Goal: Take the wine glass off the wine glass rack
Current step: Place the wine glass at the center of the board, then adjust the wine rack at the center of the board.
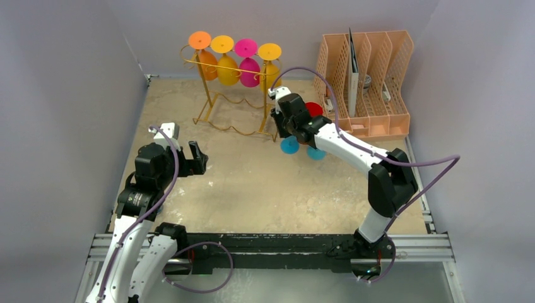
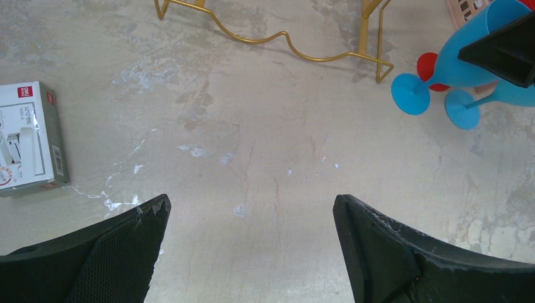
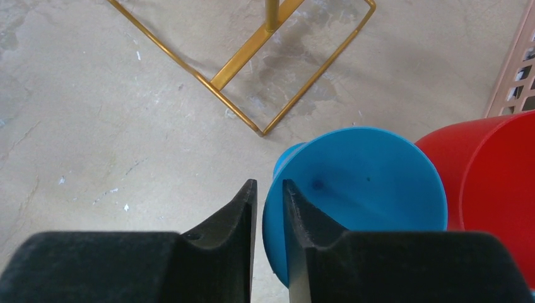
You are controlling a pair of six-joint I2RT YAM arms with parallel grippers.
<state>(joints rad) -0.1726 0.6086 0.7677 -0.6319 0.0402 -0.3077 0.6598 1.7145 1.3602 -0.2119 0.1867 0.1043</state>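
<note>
Blue wine glass: off the wine glass rack, standing upright on the surface just right of the rack's base. A 2nd blue glass and a red glass stand beside it.

Right tool: arm stretched fwd and left, tool low over the glasses. Jaws stand narrowly apart w/ the blue glass's rim wall between them. A thin gap shows on one side, so I cannot tell whether it is gripped or let go.

Left tool: arm folded back near its base, tool wide apart, holding nothing, well apart from the rack.

Rack: upright at rear centre, 4 glasses hanging bowl-down (orange, yellow, pink, yellow).

Surface: beige, scuffed, white flecks. Peach lattice organiser at rear right. White carton at left. Plain pale walls on 3 sides.
</note>
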